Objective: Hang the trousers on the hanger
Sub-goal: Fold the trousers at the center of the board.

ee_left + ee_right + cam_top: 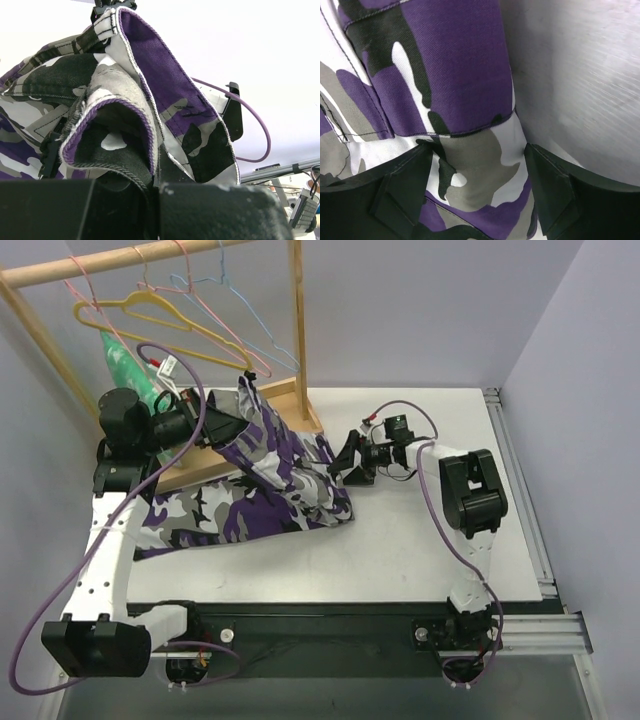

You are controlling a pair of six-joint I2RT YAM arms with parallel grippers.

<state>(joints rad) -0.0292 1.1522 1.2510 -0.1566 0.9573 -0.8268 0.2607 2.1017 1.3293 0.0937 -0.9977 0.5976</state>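
The camouflage trousers (262, 490) lie spread across the table, purple, black, white and grey. One end is lifted toward the rack, with my left gripper (236, 412) shut on it. In the left wrist view, folds of the trousers (125, 115) rise bunched out of the shut left gripper (155, 187). My right gripper (338, 465) is open at the right edge of the trousers. Its fingers straddle the cloth (470, 95) in the right wrist view, the right gripper (477, 167) holding nothing. The yellow hanger (160, 318) hangs on the wooden rail, apart from both grippers.
The wooden rack (297, 330) stands at the back left, its base (200, 462) partly under the trousers. Pink hangers (205, 310) and a blue hanger (262, 340) hang beside the yellow one. A green patterned garment (125, 365) hangs at the left. White table (430, 550).
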